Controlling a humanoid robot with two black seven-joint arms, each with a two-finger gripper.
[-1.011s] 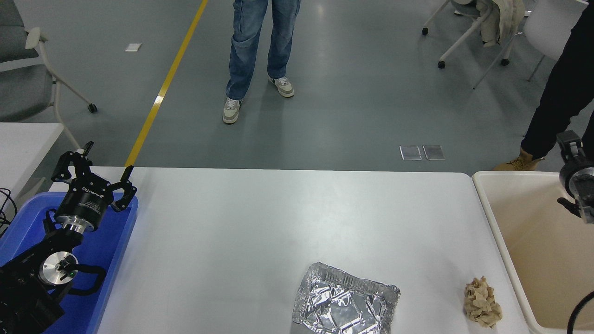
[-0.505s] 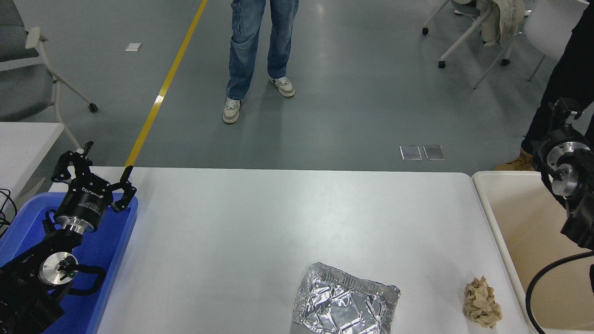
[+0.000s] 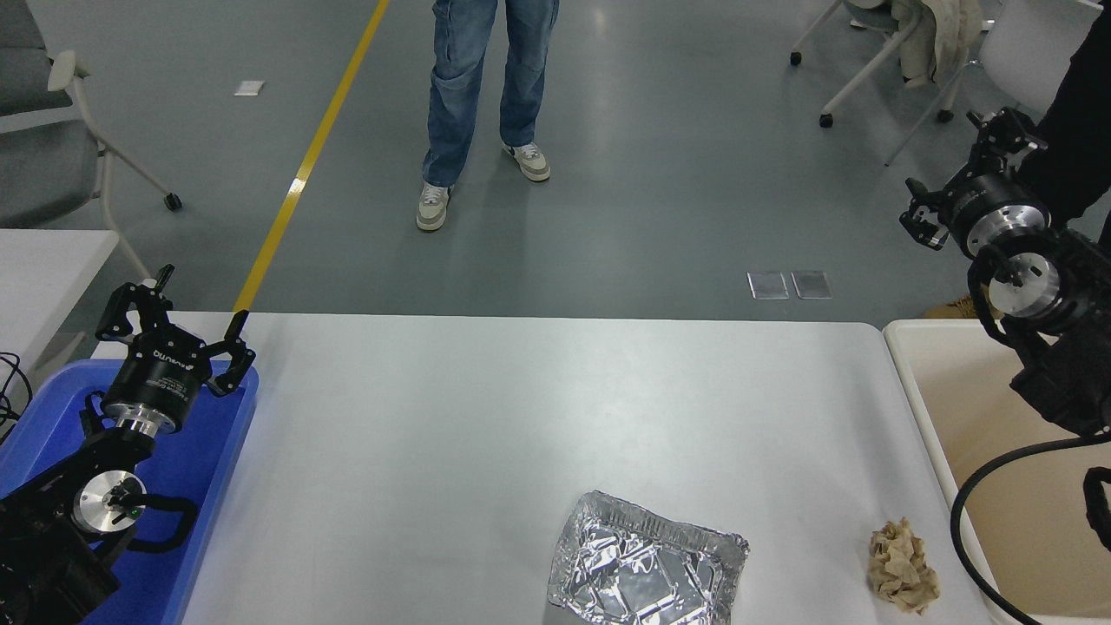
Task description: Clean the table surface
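Foil tray and crumpled paper were left uncleared on the counter, while both the left gripper and the right gripper were held released, nothing grasped by the fingers.

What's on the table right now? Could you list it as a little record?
table surface: white, mostly bare
foil tray: crumpled, near edge, empty
paper wad: brownish, right of the foil tray, apart from it
beige bin: beside the table's right end
blue tray: at left end
left gripper: parked over blue tray, jaws open
right gripper: raised, holding nothing
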